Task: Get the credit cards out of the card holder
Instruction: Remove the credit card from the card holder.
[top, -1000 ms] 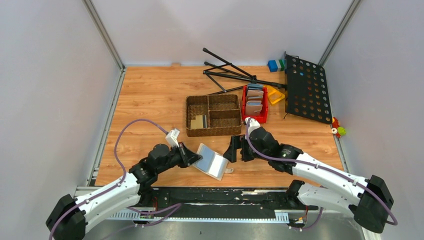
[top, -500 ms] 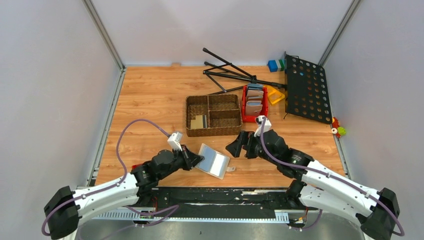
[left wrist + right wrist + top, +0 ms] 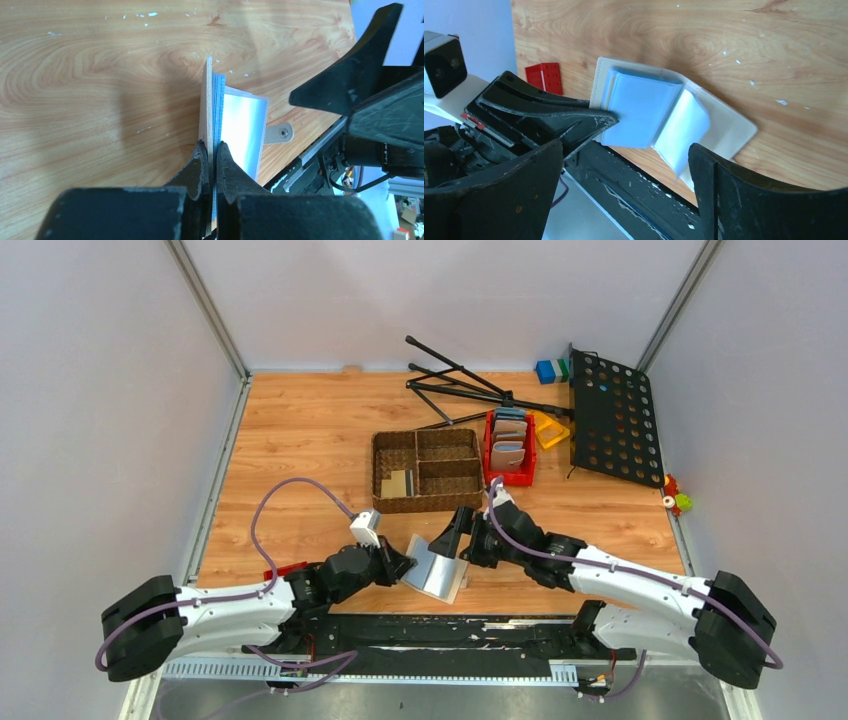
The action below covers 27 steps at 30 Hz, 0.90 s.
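Swinging inward since a second ago, the right end effector [image 3: 462,537] hovers wide open and empty just beside the palm-sized beige folding card holder [image 3: 437,567]; the left end effector [image 3: 405,565] pinches its cover edge, tilting it over the wooden worktop [image 3: 300,440]; best to nip only a credit card's exposed edge.

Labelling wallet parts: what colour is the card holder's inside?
Pale blue inside the card holder, with a beige cover; clearest in the right wrist view.

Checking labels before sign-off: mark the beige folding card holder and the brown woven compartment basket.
beige folding card holder [image 3: 435,570], top view, its pale open inside.
brown woven compartment basket [image 3: 420,503], top view, its near wall.
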{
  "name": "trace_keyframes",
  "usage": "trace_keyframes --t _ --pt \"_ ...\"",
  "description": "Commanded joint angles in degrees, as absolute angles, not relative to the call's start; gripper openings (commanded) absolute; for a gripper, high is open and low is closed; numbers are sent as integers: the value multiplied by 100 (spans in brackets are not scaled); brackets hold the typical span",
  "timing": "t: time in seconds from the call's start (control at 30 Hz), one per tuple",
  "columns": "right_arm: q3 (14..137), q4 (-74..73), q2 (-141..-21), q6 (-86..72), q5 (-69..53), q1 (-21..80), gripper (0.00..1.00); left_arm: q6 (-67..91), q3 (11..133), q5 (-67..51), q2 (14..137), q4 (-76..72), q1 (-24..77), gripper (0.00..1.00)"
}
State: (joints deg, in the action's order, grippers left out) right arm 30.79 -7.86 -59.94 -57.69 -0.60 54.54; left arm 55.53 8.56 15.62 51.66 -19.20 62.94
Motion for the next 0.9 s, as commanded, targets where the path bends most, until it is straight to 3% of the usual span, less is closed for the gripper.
trace_keyframes --t 0.0,0.23,0.4,0.5,0.87 --pt "3147 -54 -6278 -6336 -45 5541 94 5487 1128 1787 5207 -2401 6328 0" --pt "3499 230 -7029 -6465 -189 5607 90 5418 1158 1670 5335 -2443 6328 0" --pt "3405 218 -7233 -6747 -1 5603 77 5438 1099 1684 5346 -2509 6331 0" --pt "3485 30 -7444 -6755 -8 5594 74 5461 1082 1692 5391 -2533 6330 0" --pt "3490 392 -8076 -6711 -171 5577 71 5413 1091 1553 5606 -2691 6328 1"
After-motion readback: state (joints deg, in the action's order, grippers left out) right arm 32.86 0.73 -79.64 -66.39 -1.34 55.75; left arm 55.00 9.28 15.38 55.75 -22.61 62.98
